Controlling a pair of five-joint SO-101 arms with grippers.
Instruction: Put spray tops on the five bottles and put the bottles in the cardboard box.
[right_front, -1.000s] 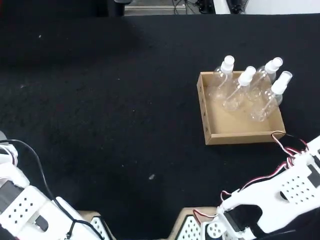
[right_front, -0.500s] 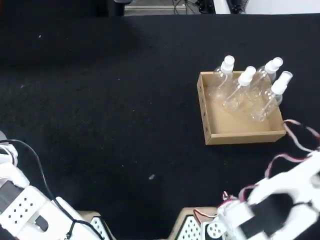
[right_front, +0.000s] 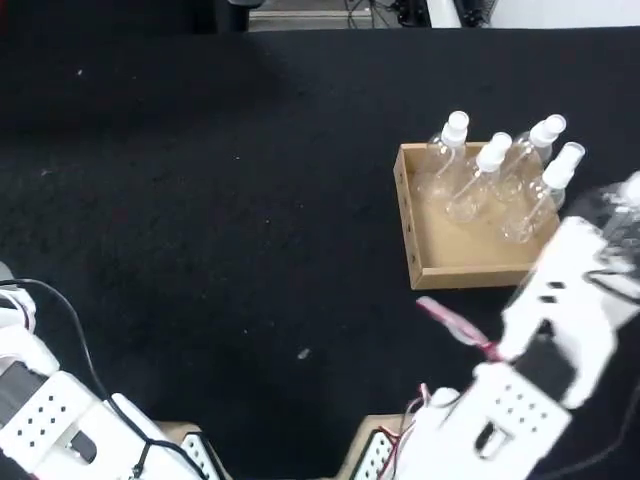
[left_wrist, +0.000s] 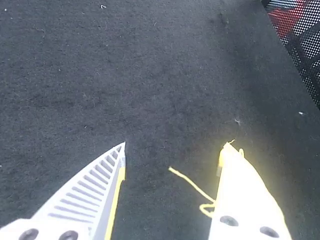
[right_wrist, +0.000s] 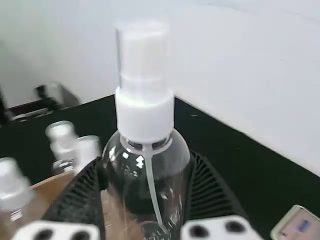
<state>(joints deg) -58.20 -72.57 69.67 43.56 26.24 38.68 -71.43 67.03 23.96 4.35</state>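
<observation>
Four bottles (right_front: 478, 185) with white spray tops stand together in the far half of the cardboard box (right_front: 470, 272), just as they stood a second ago, and the box has not shifted either. What has changed is the right arm (right_front: 555, 320). A second ago it lay low at the near right edge of the surface (right_front: 200, 200), and half a second ago it was a blur in mid-swing. Now it is raised and stretched toward the box, its far end just beside the box's right side. I take that to mean the last bottle is on its way in and the task is one placement short of done.

The right end effector (right_wrist: 145, 170) is closed around the fifth bottle (right_wrist: 145, 150), its dark ribbed fingers (right_wrist: 82, 190) pressed to either side of the rounded shoulder. The bottle is clear and upright in the grip, with a white spray top (right_wrist: 144, 100) seated on its neck and a thin dip tube (right_wrist: 151, 185) running down inside. In the high view a pale smear at the arm's tip is probably that same top, though it is too blurred to be sure. The boxed bottles show low behind the held one, so it hangs near them, not yet inside.

The left end effector (left_wrist: 175, 146) is partly open over bare surface, holding nothing.
</observation>
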